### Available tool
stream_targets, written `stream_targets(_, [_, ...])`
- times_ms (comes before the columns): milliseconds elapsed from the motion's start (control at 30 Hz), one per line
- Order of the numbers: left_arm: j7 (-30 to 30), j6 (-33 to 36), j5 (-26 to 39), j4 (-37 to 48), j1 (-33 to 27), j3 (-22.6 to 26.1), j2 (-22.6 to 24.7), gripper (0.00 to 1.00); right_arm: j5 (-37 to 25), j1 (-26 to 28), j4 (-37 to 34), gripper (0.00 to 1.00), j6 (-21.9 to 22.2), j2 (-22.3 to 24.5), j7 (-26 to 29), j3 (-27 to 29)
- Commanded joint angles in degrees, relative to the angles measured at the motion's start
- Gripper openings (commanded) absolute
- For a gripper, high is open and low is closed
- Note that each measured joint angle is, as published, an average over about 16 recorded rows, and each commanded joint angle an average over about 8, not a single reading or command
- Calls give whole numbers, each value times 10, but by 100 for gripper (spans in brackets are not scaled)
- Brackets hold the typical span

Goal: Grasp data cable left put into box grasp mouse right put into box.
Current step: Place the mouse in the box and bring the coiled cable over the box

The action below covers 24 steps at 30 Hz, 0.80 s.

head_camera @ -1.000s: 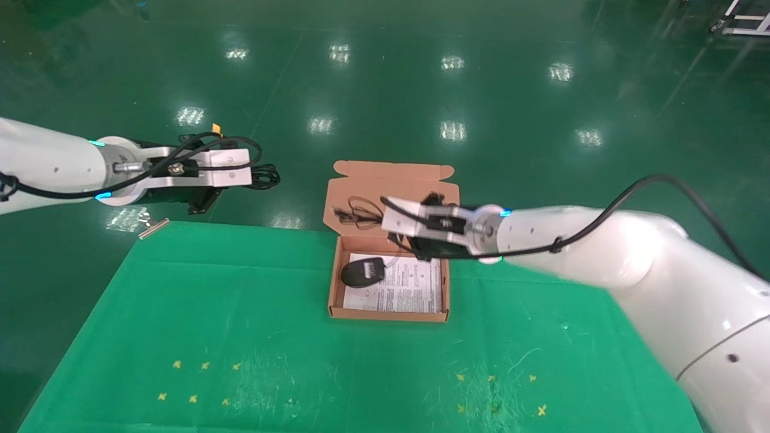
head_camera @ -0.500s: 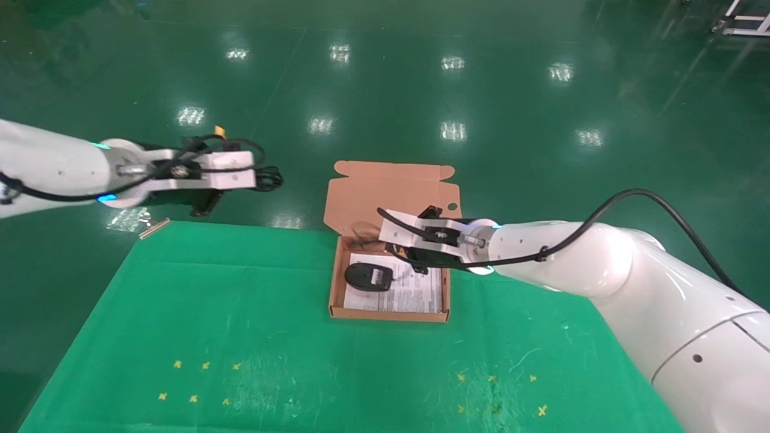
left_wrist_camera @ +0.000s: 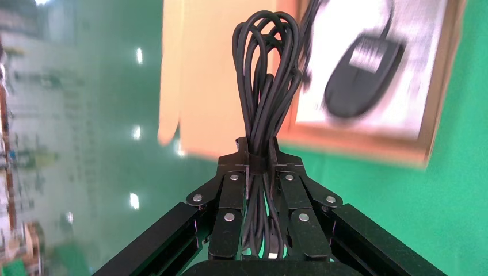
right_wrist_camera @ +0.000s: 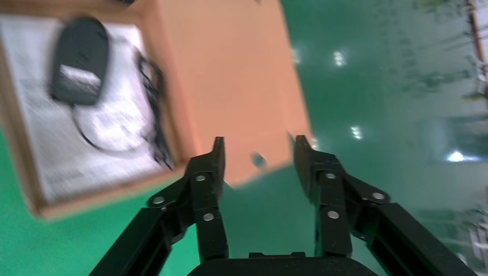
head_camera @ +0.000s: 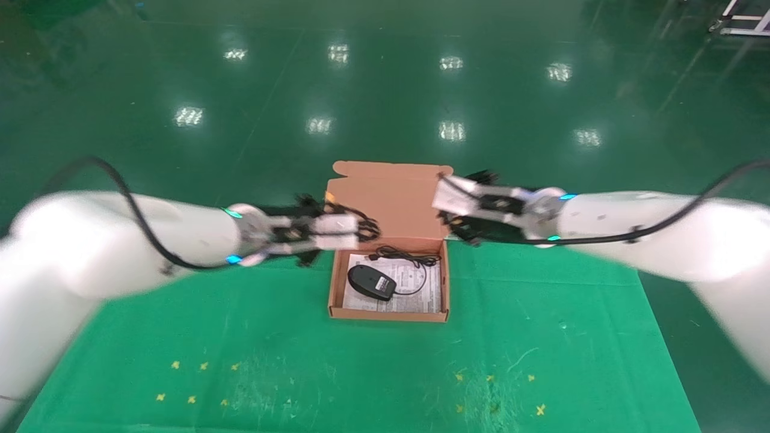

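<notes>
The cardboard box [head_camera: 388, 314] stands open on the green table, its lid [head_camera: 388, 198] raised at the back. The black mouse [head_camera: 371, 281] lies on the white lining sheet with its thin cord [head_camera: 409, 260] loose beside it; it also shows in the left wrist view [left_wrist_camera: 362, 75] and the right wrist view [right_wrist_camera: 79, 60]. My left gripper [head_camera: 364, 228] is shut on the data cable [left_wrist_camera: 266, 75], a looped black bundle, and holds it at the box's back left corner. My right gripper [right_wrist_camera: 258, 148] is open and empty, just off the box's back right corner [head_camera: 457, 225].
The green cloth table [head_camera: 361, 361] carries small yellow cross marks [head_camera: 198, 382] near its front. Its far edge runs just behind the box; beyond it lies a glossy green floor [head_camera: 385, 90]. The box lid [right_wrist_camera: 230, 86] stands close in front of the right gripper.
My left arm has swung in from the far left with the cable to the box's back left corner. My right gripper has let go of the mouse's cord and drawn back to the right.
</notes>
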Motion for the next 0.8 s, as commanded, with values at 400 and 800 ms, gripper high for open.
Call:
stream_targets(400, [73,-129,-58,92,32,76,75,25,-99,-4,199,100,-49,129,156,7])
stream_targets(800, [70,-149,-82,119,20,110,77,100,-135,-9,248,100,-64,150,195,9])
